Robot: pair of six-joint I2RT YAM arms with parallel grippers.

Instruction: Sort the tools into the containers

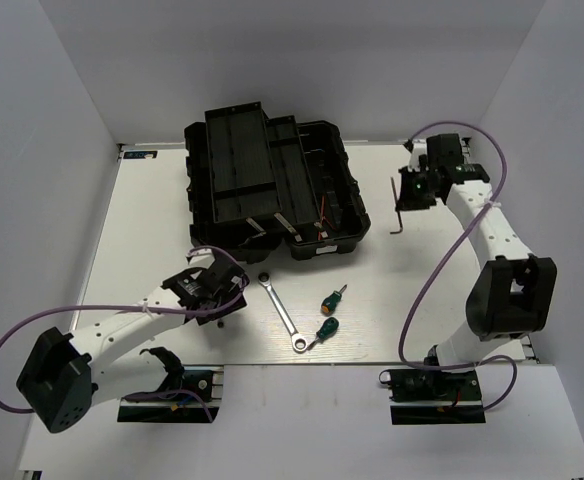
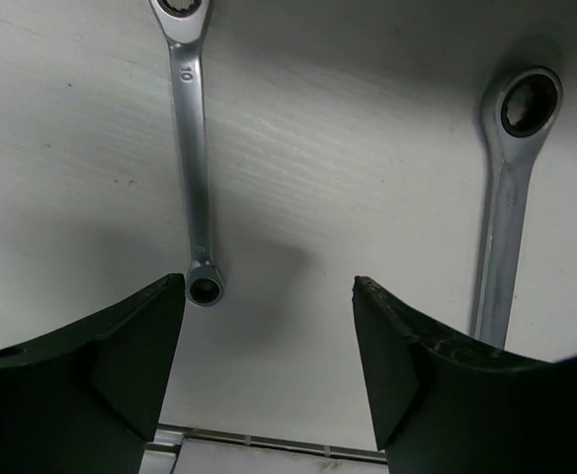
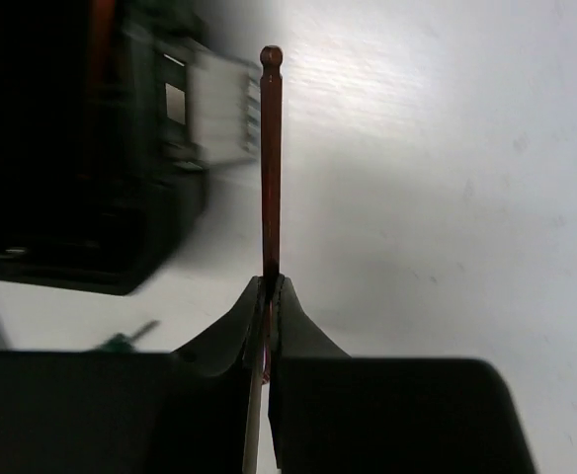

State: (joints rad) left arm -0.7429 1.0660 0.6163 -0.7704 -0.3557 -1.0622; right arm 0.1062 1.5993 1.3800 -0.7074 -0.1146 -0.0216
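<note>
Now holding hex key [image 3: 270, 158] clamped in right gripper [image 3: 270, 283].
Next: over to toolbox [image 1: 353, 192]; wide-open left gripper [image 2: 267, 286] down onto wrench [image 2: 195, 168].

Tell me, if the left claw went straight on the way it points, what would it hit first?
Most likely the bare table, between the short wrench and the longer wrench. The left gripper is open; the short wrench's ring end lies close to one finger and might get clipped.
</note>
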